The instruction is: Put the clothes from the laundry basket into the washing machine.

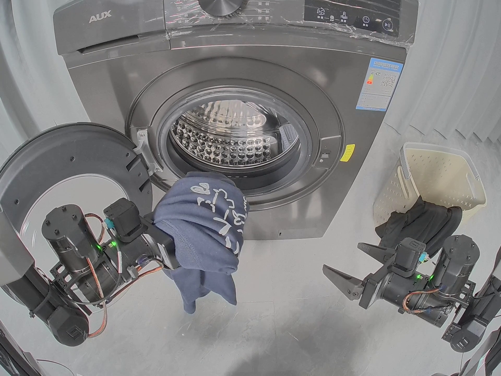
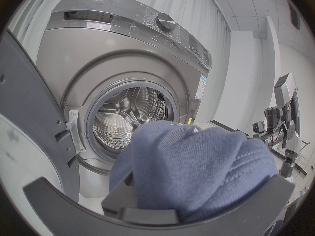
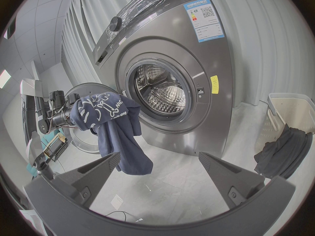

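Over grey floor (image 1: 292, 309), left pincer (image 1: 167, 249) clamps navy garment (image 1: 209, 225); right pincer (image 1: 344, 259) spread empty.

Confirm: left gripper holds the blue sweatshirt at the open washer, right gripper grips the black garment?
One slip: the right gripper is open and empty in the right wrist view; the black garment hangs over the basket rim. The left gripper does hold the blue sweatshirt at the washer.

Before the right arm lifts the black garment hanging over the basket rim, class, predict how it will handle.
Probably floppy: the black garment sags in folds over the laundry basket rim, so it should droop from one pinch. Likely light, as the navy sweatshirt hangs easily from the left end effector. It may snag the rim.
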